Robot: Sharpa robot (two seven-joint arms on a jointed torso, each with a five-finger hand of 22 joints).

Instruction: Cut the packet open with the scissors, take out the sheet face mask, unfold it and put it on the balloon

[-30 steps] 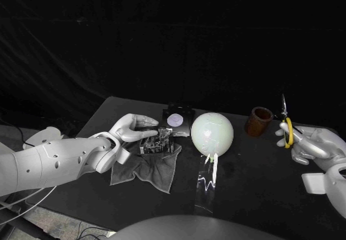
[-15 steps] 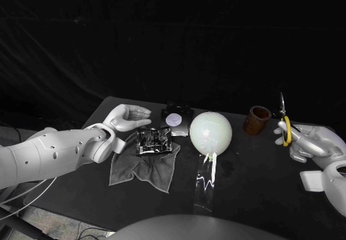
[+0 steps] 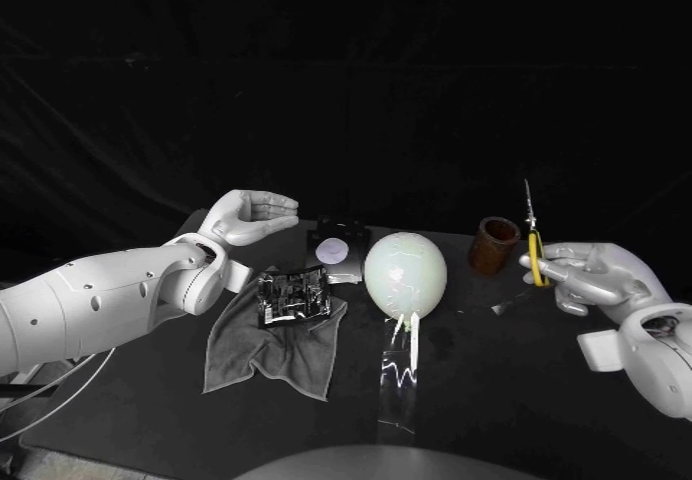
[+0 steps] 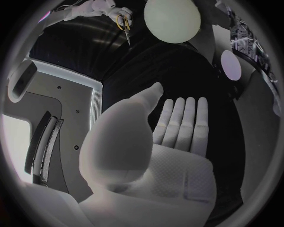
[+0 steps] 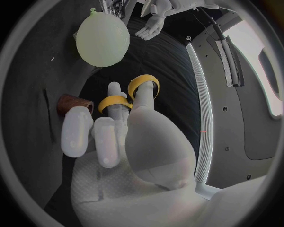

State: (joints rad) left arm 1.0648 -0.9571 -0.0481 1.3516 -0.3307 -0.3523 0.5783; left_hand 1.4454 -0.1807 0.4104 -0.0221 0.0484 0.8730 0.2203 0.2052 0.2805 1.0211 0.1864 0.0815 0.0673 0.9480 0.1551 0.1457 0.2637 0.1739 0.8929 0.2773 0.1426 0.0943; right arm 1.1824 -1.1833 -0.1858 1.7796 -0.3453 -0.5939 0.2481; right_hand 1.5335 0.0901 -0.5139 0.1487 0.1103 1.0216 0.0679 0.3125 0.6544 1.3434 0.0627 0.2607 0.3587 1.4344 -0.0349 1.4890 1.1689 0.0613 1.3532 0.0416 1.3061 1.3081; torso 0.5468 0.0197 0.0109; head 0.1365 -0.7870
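Silver foil packet (image 3: 293,297) lies on the grey cloth (image 3: 267,350) at 9 o'clock from the pale egg-shaped balloon (image 3: 401,275), left hand (image 3: 253,212) hovering past it, fingers loose, empty. Right hand (image 3: 603,280) grips the yellow-handled scissors (image 3: 534,255) blades-up at 3 o'clock; left should probably pinch a packet corner steady first.

Silver left hand (image 4: 172,142) flat and empty, fingers straight, side by side. Beyond: pale rounded rubber balloon (image 4: 173,20); near it, right hand (image 4: 102,7) gripping yellow-handled metal scissors (image 4: 125,26).
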